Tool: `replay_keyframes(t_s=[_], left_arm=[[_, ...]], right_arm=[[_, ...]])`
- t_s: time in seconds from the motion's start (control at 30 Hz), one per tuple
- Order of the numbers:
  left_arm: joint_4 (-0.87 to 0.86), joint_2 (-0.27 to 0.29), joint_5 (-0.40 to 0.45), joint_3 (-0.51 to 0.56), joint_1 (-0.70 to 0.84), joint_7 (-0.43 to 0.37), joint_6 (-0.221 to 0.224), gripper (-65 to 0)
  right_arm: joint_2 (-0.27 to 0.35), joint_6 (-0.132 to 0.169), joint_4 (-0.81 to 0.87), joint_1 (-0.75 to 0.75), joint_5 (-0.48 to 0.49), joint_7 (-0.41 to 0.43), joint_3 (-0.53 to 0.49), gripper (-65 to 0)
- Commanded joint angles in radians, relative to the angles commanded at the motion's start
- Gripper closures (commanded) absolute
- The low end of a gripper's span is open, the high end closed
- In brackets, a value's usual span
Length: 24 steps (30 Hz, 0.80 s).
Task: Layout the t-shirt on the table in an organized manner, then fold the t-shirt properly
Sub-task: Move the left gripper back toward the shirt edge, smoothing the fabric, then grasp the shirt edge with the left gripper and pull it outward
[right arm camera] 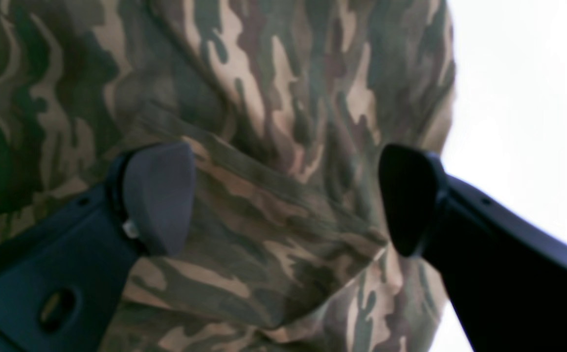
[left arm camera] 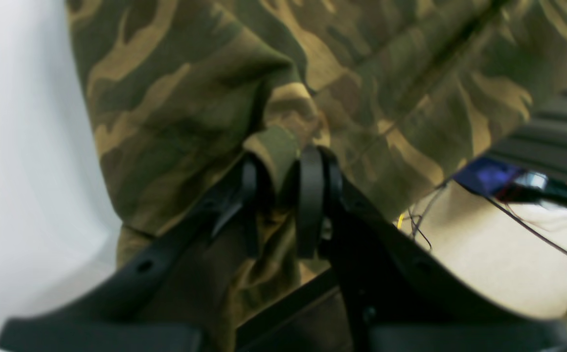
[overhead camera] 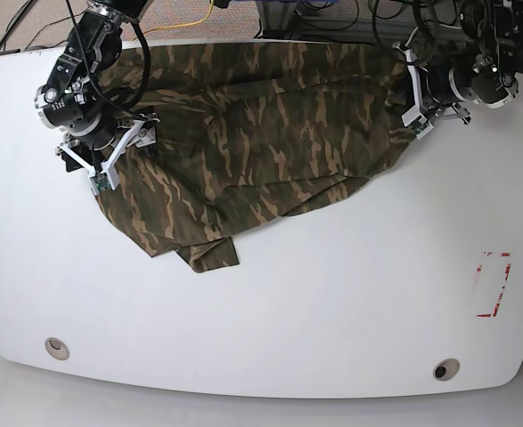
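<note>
The camouflage t-shirt [overhead camera: 253,133] lies spread and wrinkled across the far half of the white table [overhead camera: 333,294], with a folded flap [overhead camera: 210,253] pointing toward the near side. On the base view's right, my left gripper [overhead camera: 411,100] is at the shirt's right edge. In the left wrist view this left gripper [left arm camera: 279,161] is shut on a pinched fold of the t-shirt [left arm camera: 190,88]. My right gripper [overhead camera: 117,158] is at the shirt's left edge. Close up, the right gripper [right arm camera: 283,200] is open, its pads [right arm camera: 158,195] spread over the t-shirt [right arm camera: 273,98].
A red tape outline [overhead camera: 494,285] marks the table's right side. Two grommet holes [overhead camera: 57,347] [overhead camera: 446,368] sit near the front edge. Cables and dark equipment [overhead camera: 333,13] crowd the space beyond the far edge. Wires and a blue part [left arm camera: 488,176] lie by the left gripper.
</note>
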Motion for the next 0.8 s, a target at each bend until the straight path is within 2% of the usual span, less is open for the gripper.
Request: replay_keyframes(t_s=[0.3, 0.53, 0.67, 0.8], left_arm=[[0.0, -0.052, -0.078, -0.006, 0.008, 0.0, 0.0, -7.5], [0.02, -0.109, -0.204, -0.017, -0.002, -0.002, 0.0, -7.5], [0.029, -0.123, -0.284, -0.052, -0.002, -0.002, 0.0, -7.5], [0.031, -0.164, -0.359, -0.072, -0.002, -0.002, 0.0, -7.5]], right_arm=[[-0.003, 0.0, 0.0, -0.002, 0.0, 0.0, 0.0, -56.9], [-0.02, 0.0, 0.0, -0.005, -0.003, 0.0, 0.0, -56.9], [-0.02, 0.0, 0.0, -0.006, 0.0, 0.0, 0.0, -56.9], [-0.02, 0.0, 0.0, -0.006, -0.002, 0.0, 0.0, -56.9]])
